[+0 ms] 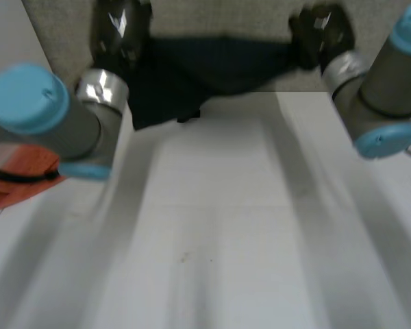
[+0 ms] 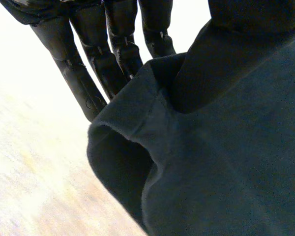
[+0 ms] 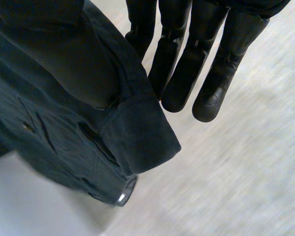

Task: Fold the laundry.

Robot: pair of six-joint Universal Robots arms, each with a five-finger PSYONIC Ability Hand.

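A dark navy garment [image 1: 205, 68] hangs stretched between my two hands above the table's far edge, sagging lower on the left side. My left hand [image 1: 120, 27] grips its left end. In the left wrist view the thumb [image 2: 226, 49] presses a hemmed corner of the garment [image 2: 211, 172] against the straight fingers [image 2: 88, 73]. My right hand [image 1: 322, 31] grips the right end. There the thumb [image 3: 73, 54] pins a folded hem of the garment [image 3: 64, 137] against the fingers [image 3: 187, 64], and a small metal button [image 3: 125, 196] shows at the cloth's edge.
The white table [image 1: 226, 226] stretches below the hanging cloth. An orange-red item [image 1: 17, 178] lies at the table's left side, behind my left arm. A grey wall stands beyond the far edge.
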